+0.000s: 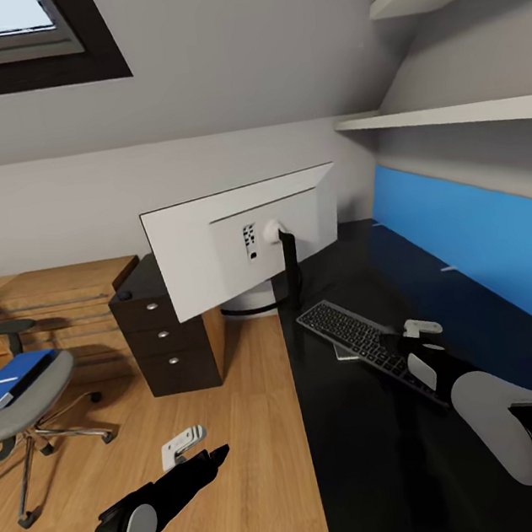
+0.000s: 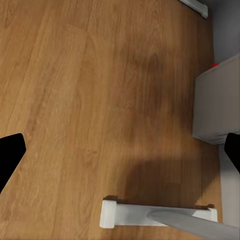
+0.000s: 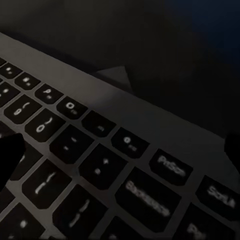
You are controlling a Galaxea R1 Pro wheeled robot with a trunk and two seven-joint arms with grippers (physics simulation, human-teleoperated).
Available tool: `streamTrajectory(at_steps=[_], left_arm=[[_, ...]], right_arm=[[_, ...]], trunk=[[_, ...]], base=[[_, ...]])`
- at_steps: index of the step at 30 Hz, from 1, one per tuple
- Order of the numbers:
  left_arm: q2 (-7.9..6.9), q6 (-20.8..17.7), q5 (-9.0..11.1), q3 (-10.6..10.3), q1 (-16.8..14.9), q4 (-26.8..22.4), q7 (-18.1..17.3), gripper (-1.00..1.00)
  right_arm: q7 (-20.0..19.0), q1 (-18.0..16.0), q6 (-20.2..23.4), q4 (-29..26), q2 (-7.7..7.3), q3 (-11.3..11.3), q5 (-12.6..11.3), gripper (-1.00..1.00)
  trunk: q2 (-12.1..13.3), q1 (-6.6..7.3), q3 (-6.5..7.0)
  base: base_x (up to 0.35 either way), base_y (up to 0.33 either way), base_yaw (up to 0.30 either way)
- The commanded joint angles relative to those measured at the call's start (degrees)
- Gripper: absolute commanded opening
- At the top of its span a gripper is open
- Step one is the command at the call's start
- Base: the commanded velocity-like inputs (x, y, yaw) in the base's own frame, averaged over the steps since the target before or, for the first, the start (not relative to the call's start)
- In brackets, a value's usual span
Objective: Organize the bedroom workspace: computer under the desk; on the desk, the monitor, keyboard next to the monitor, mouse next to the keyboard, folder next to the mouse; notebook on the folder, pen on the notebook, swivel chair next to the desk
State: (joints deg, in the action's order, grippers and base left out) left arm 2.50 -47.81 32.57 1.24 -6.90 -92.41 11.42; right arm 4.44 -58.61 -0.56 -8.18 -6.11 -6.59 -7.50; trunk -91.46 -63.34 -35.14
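Lying flat on the long black desk (image 1: 373, 471), the slim dark keyboard (image 1: 364, 343) sits near the big white-backed monitor (image 1: 241, 240). The right gripper (image 3: 120, 150) hovers wide open over its keys, holding nothing. The left gripper (image 2: 120, 150) hangs open and empty above the wooden floor (image 2: 90, 100).

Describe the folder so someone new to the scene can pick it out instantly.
Start from the black desk with the blue back panel, then look across the wood floor to the grey swivel chair at the far left of the head view. The folder lies flat on its seat. It is the only bright blue flat rectangle with a white edge there, unlike the dark keyboard on the desk.
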Motion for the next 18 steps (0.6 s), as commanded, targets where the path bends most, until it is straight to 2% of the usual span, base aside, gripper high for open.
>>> streamTrajectory(at_steps=[1,15,18], left_arm=[[0.05,-0.27,0.61,0.08,-0.04,-0.06,0.44,1.0],[0.05,-0.27,0.62,0.08,-0.04,-0.05,0.44,1.0],[0.05,-0.27,0.64,0.08,-0.04,-0.01,0.44,1.0]], right_arm=[[0.05,-0.03,-0.06,0.0,-0.01,0.0,-0.59,1.0],[0.05,-0.02,-0.05,0.18,-0.05,0.0,-0.52,1.0],[0.05,-0.03,-0.03,0.18,-0.01,0.0,-0.5,1.0]], trunk=[[-0.45,-0.22,-0.24],[-6.06,-3.3,-2.75],[-6.06,-3.3,-2.75]], base=[[0.0,0.0,0.0],[0.0,0.0,0.0],[0.0,0.0,0.0]])
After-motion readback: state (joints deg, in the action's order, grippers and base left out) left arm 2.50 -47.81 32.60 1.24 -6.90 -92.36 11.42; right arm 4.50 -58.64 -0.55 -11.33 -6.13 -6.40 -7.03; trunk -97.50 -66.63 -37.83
